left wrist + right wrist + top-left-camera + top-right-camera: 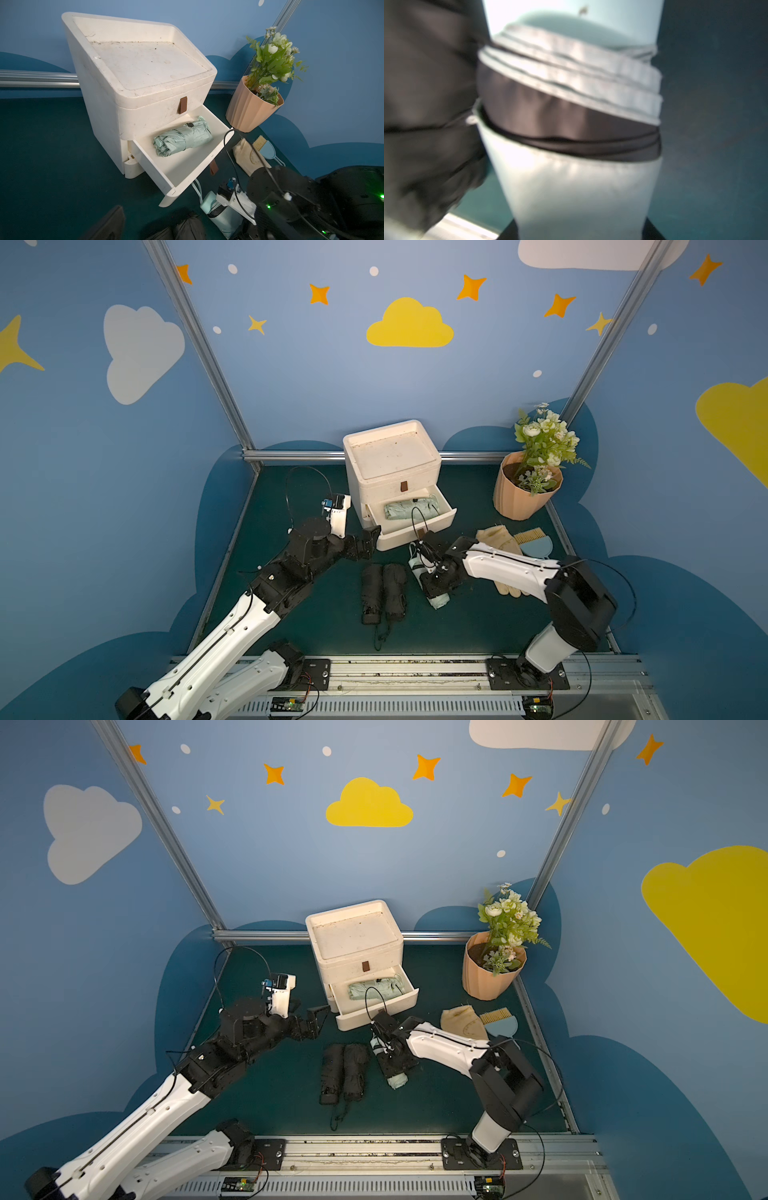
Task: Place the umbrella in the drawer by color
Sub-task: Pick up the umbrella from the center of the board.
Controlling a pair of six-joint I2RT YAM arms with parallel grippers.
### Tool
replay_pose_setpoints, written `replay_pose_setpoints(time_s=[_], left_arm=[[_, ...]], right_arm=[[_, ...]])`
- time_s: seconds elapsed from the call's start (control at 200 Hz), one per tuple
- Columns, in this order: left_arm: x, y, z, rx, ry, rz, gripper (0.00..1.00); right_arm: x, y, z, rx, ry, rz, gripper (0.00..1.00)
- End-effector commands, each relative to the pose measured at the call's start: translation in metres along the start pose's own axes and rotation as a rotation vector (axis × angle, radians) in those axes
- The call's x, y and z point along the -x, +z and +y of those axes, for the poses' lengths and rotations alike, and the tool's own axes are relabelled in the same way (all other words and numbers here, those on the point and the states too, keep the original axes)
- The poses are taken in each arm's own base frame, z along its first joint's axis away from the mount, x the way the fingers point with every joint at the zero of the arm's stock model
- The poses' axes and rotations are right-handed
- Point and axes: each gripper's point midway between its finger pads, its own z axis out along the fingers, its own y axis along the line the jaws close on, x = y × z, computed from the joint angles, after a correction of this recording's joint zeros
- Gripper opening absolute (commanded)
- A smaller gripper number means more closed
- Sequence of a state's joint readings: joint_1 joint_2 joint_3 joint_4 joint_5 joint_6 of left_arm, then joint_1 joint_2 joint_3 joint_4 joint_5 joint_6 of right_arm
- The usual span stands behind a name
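Observation:
A white cabinet (390, 456) stands at the back with its lower drawer (419, 529) pulled open and its upper drawer shut. A folded mint umbrella (411, 508) lies inside the open drawer. A second mint umbrella (439, 600) lies on the green table in front of the drawer. My right gripper (434, 580) is down over it, fingers against both its sides (581, 232). Two black umbrellas (382, 593) lie side by side just left of it. My left gripper (370, 539) hangs open and empty beside the drawer's front left corner.
A peach pot of flowers (525, 493) stands at the back right. A beige glove (498, 541) and a blue brush (536, 545) lie under my right arm. A metal rail (415, 668) runs along the table's front edge.

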State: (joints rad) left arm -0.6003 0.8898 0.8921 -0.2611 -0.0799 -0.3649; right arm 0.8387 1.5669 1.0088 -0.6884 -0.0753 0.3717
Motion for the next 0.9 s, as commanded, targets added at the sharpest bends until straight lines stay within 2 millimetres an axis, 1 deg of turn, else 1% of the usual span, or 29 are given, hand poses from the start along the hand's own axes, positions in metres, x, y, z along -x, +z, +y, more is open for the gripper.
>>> replay_pose_setpoints(time_s=[0.0,0.055,0.145,0.18,0.275,0.315,0.38,0.491,0.591,0.646,0.741,0.896], left_arm=[[0.004,0.002,-0.016,-0.104,-0.039,-0.029,1.00],[0.007,0.002,-0.023,-0.149,-0.059,-0.050,1.00],[0.013,0.000,-0.031,-0.201,-0.115,-0.087,1.00],[0.016,-0.001,-0.036,-0.234,-0.133,-0.102,1.00],[0.024,-0.005,-0.061,-0.376,-0.159,-0.118,1.00],[0.026,-0.005,-0.073,-0.445,-0.174,-0.105,1.00],[0.028,-0.004,-0.088,-0.526,-0.204,-0.075,1.00],[0.027,0.001,-0.115,-0.636,-0.185,-0.024,1.00],[0.022,0.011,-0.135,-0.660,-0.151,0.001,1.00],[0.020,0.015,-0.145,-0.664,-0.125,-0.001,1.00],[0.017,0.024,-0.157,-0.612,-0.070,-0.037,0.95],[0.008,0.046,-0.162,-0.474,-0.027,-0.063,0.88]], right_arm=[[0.036,-0.055,0.035,0.253,-0.071,-0.249,0.43],[0.043,-0.081,0.041,0.352,-0.081,-0.353,0.43],[0.055,-0.120,0.036,0.441,-0.023,-0.533,0.43],[0.059,-0.136,0.037,0.476,-0.039,-0.617,0.43],[0.066,-0.182,0.038,0.550,-0.104,-0.846,0.43],[0.066,-0.197,0.039,0.564,-0.137,-0.917,0.43],[0.063,-0.217,0.044,0.576,-0.205,-0.990,0.42],[0.059,-0.232,0.047,0.563,-0.274,-1.039,0.41],[0.059,-0.237,0.047,0.553,-0.280,-1.056,0.40],[0.060,-0.236,0.047,0.538,-0.291,-1.062,0.40],[0.063,-0.231,0.045,0.511,-0.280,-1.041,0.40],[0.065,-0.228,0.050,0.502,-0.291,-1.015,0.40]])
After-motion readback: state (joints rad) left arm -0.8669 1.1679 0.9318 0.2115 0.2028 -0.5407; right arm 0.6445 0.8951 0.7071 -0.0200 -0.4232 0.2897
